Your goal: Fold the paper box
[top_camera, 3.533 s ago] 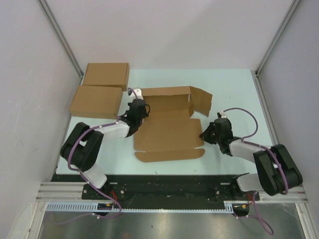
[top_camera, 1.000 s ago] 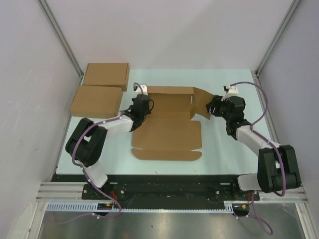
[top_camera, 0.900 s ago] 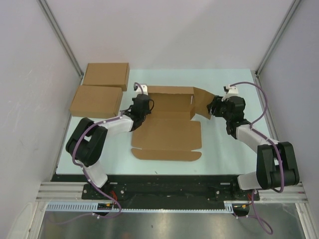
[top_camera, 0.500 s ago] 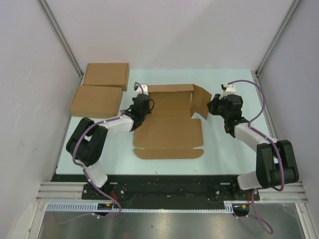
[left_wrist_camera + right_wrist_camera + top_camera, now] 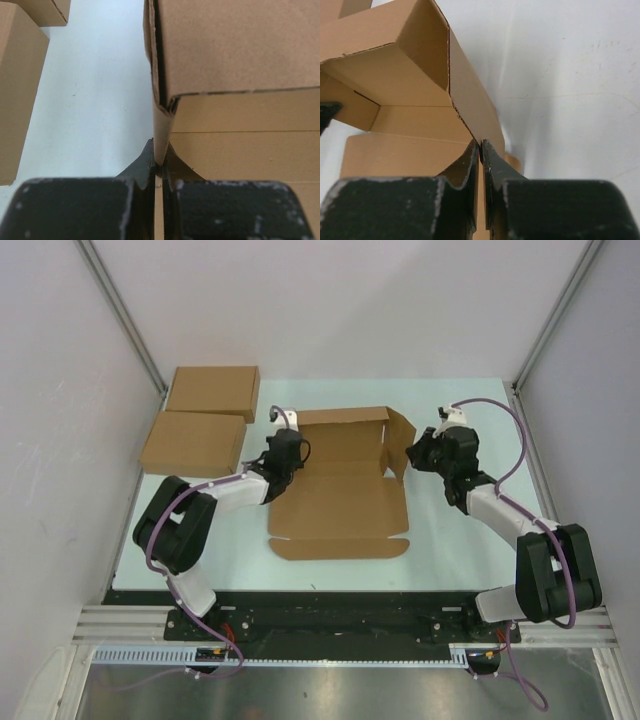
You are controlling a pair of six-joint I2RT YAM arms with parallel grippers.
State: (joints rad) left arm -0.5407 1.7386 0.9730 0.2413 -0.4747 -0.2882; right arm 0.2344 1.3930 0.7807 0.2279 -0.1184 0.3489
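The paper box [image 5: 340, 505] is a brown die-cut sheet lying partly folded in the middle of the table, its back panel and both side flaps raised. My left gripper [image 5: 283, 453] is shut on the left side flap [image 5: 161, 125], which stands upright between the fingers. My right gripper [image 5: 416, 454] is shut on the right side flap [image 5: 470, 107], which is raised and tilted inward. The front panel with its tab lies flat toward me [image 5: 340, 547].
Two made-up flat brown boxes [image 5: 212, 392] [image 5: 193, 443] lie at the back left of the table, also in the left wrist view [image 5: 17, 90]. White walls with metal posts enclose the pale green table [image 5: 470, 530].
My right gripper has moved from the near right up to the right side flap, shut on it and swung it upward and inward. My left gripper stays shut on the left flap.
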